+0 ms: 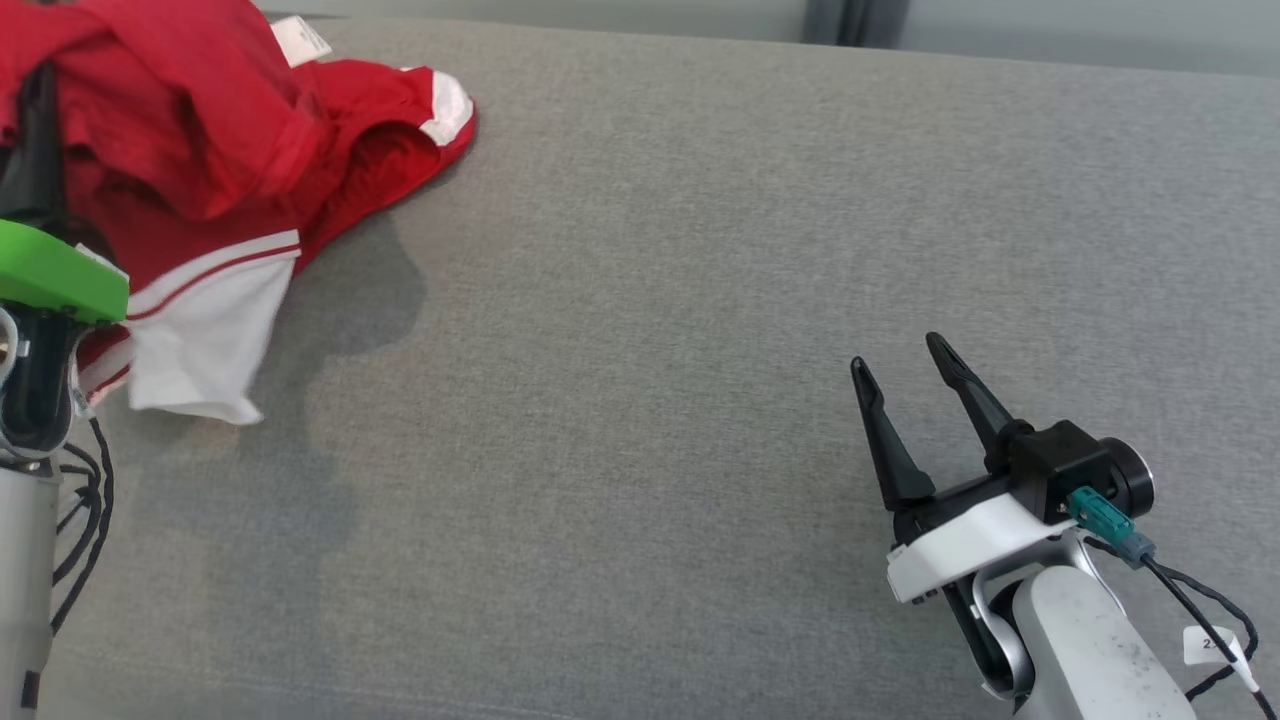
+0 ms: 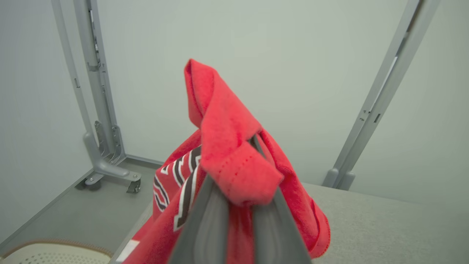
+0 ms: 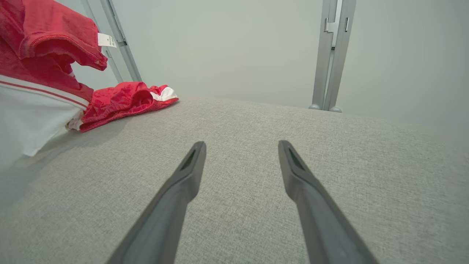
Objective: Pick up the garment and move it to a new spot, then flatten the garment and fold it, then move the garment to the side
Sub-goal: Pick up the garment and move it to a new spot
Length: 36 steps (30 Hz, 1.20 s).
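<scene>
Left end effector [image 2: 238, 165]: I see it closed to a narrow pinch on a bunched fold of the red garment [image 1: 200, 130]. In the left wrist view the cloth is draped over both fingers.
Right end effector [image 1: 896, 353]: its two dark fingers are spread wide. It holds nothing and sits at the near right, above bare grey counter [image 1: 650, 300], well apart from the garment.
Garment position: it is at the far left of the counter. The part in the pinch is raised, and one red sleeve with a white cuff [image 1: 445, 105] lies on the counter surface to the right of the bulk.
Garment look: red cloth with white trim. A white panel [image 1: 200, 340] with a thin red stripe hangs at the near side and casts a shadow on the counter.
Hidden: the left fingertips are buried in the cloth, so I cannot see exactly where they meet.
Cut off: in the head view the left arm runs past the left and bottom edges, and the garment past the left and top edges.
Hard to make out: the left wrist view shows a dark and white print [image 2: 183, 183] only in part. The small white tag [image 1: 300, 40] is too small to read.
Unclear object: a cream perforated shape [image 2: 55, 255] at the left wrist view's bottom corner, which I cannot identify.
</scene>
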Tool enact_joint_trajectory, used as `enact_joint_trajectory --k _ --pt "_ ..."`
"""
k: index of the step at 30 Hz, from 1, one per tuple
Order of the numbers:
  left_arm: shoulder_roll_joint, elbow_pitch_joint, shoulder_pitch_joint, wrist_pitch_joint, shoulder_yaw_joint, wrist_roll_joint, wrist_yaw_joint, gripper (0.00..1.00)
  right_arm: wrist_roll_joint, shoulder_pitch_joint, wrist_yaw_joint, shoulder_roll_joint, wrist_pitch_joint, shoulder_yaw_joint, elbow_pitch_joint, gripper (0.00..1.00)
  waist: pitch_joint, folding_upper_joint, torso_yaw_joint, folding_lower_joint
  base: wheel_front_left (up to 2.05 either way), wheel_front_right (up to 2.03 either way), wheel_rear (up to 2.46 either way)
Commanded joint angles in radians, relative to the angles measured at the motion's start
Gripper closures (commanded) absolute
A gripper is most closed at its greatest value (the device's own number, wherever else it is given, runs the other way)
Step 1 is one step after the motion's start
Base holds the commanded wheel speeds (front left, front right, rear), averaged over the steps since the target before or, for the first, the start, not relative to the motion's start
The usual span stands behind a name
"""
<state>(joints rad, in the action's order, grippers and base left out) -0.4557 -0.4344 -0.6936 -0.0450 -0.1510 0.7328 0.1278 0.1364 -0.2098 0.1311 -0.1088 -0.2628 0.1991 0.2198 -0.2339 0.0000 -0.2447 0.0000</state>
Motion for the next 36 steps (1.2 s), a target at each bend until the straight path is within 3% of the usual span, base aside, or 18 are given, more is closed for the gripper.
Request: enact_joint_trajectory --k 1,12,20,24,29,36 --pt "-0.011 0.065 0.019 0.023 0.002 0.007 -0.008 1.0 0.013 0.007 -0.001 0.004 -0.003 0.007 -0.002 0.0 0.062 0.0 0.084 0.0 0.0 0.0 0.0" --pt "-0.027 0.597 0.122 0.261 -0.032 0.108 -0.084 1.0 0.03 0.042 -0.001 0.037 -0.003 0.009 -0.032 0.0 0.135 0.0 0.26 0.0 0.0 0.0 0.0" --pt "0.0 0.781 0.178 0.363 -0.086 0.183 -0.116 1.0 0.022 0.069 -0.001 0.046 -0.003 0.002 -0.095 0.0 0.147 0.0 0.406 0.0 0.0 0.0 0.0" --pt "0.031 0.814 0.208 0.412 -0.151 0.226 -0.115 1.0 0.022 0.086 -0.001 0.05 -0.003 0.003 -0.124 0.0 0.148 0.0 0.469 0.0 0.0 0.0 0.0" --pt "0.051 0.767 0.241 0.448 -0.237 0.203 -0.117 1.0 0.028 0.105 -0.001 0.054 -0.003 -0.002 -0.144 0.0 0.146 0.0 0.529 0.0 0.0 0.0 0.0" --pt "0.107 0.522 0.24 0.417 -0.293 0.184 -0.105 1.0 0.034 0.113 -0.001 0.057 -0.003 0.001 -0.157 0.0 0.13 0.0 0.568 0.0 0.0 0.0 0.0"
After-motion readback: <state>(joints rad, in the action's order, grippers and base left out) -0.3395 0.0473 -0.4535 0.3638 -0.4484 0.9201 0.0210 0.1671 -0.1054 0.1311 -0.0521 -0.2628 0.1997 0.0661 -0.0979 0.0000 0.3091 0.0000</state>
